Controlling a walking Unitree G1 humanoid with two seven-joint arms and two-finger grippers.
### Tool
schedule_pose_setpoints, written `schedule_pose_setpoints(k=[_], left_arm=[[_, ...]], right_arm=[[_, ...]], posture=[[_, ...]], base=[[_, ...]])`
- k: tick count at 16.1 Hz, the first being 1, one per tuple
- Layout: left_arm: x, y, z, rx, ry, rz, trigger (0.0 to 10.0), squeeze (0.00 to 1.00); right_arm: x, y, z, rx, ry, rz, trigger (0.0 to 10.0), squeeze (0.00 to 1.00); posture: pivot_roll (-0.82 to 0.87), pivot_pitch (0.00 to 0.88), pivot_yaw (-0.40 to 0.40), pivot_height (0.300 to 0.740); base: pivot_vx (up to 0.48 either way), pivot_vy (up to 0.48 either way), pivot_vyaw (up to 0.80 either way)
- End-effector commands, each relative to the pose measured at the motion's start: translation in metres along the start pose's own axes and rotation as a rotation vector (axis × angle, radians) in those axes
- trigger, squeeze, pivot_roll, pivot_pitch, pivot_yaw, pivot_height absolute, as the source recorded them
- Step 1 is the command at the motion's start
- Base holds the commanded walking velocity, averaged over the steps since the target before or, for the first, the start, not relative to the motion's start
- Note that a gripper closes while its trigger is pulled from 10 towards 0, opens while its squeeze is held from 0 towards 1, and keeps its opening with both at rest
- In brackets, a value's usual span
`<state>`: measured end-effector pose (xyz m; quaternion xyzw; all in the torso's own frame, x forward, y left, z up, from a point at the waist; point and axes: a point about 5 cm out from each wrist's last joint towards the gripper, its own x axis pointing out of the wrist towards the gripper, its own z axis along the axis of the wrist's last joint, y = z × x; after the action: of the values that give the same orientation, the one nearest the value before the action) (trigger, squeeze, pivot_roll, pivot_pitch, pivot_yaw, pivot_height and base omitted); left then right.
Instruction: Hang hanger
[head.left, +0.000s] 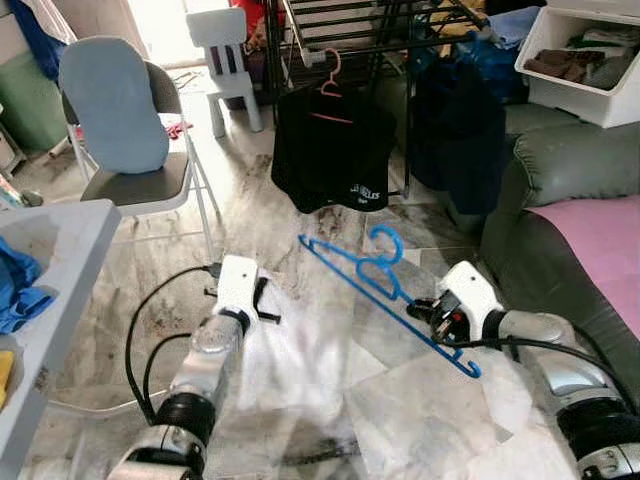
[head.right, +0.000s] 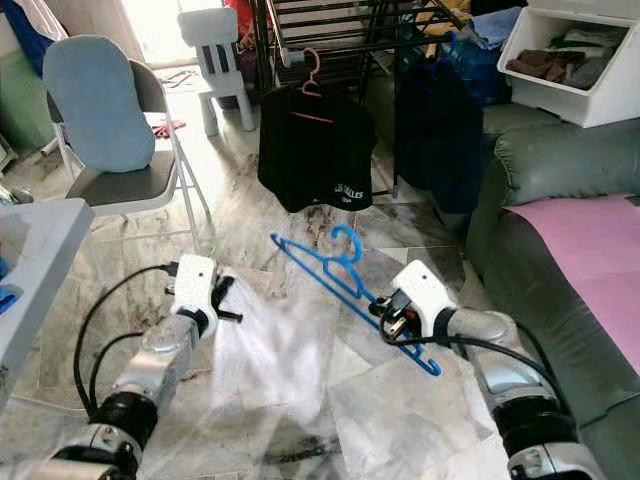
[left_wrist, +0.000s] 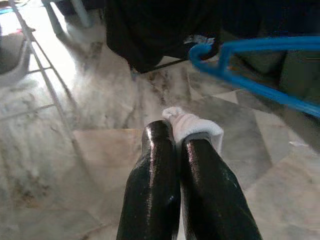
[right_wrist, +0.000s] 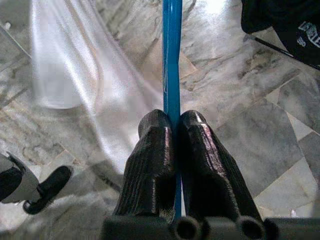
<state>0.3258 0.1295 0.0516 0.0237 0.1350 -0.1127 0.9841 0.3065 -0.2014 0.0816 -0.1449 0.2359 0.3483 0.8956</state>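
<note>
A blue plastic hanger (head.left: 381, 277) hangs slanted above the marble floor, hook toward the rack. My right gripper (head.left: 428, 312) is shut on its sloping shoulder; the right wrist view shows the shoulder (right_wrist: 172, 55) pinched between both fingers (right_wrist: 150, 145). My left gripper (head.left: 263, 298) hovers low over the floor to the left, apart from the hanger, with its fingers (left_wrist: 155, 165) pressed shut. A small white cloth (left_wrist: 192, 127) is pinched between their tips. Ahead stands a black drying rack (head.left: 345, 30) carrying a black shirt (head.left: 330, 155) on a pink hanger (head.left: 330, 78).
A dark garment (head.left: 460, 130) hangs on the rack's right side. A folding chair with a blue cushion (head.left: 115, 110) and a small white chair (head.left: 225, 60) stand at left. The grey sofa (head.left: 560, 170) with a pink blanket and a white bin (head.left: 590, 70) are right. A white table (head.left: 70, 250) edges in near left.
</note>
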Motion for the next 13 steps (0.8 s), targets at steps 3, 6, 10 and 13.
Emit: schedule_pose_setpoints(k=[3,6,10,13], left_arm=[[0.004,-0.004,0.031,0.08,-0.149,-0.054,10.0,0.0],[0.008,-0.009,0.065,0.494,-0.264,-0.216,10.0,0.0],[0.015,0.008,0.1,0.752,-0.306,-0.219,10.0,0.0],[0.021,0.024,0.109,0.838,-0.262,-0.147,10.0,0.0]], right_arm=[[-0.001,0.004,0.0,-0.001,-0.011,0.02,10.0,0.0],[-0.016,0.004,0.003,-0.041,-0.006,0.118,10.0,0.0],[-0.046,-0.003,0.005,-0.139,0.062,0.185,10.0,0.0],[-0.067,-0.012,0.021,-0.188,0.061,0.158,10.0,0.0]], posture=[[-0.14,0.0,0.043,0.74],[-0.14,0.0,0.073,0.74],[-0.14,0.0,0.112,0.74],[-0.15,0.0,0.136,0.74]], base=[[0.0,0.0,0.0],[0.0,0.0,0.0],[0.0,0.0,0.0],[0.0,0.0,0.0]])
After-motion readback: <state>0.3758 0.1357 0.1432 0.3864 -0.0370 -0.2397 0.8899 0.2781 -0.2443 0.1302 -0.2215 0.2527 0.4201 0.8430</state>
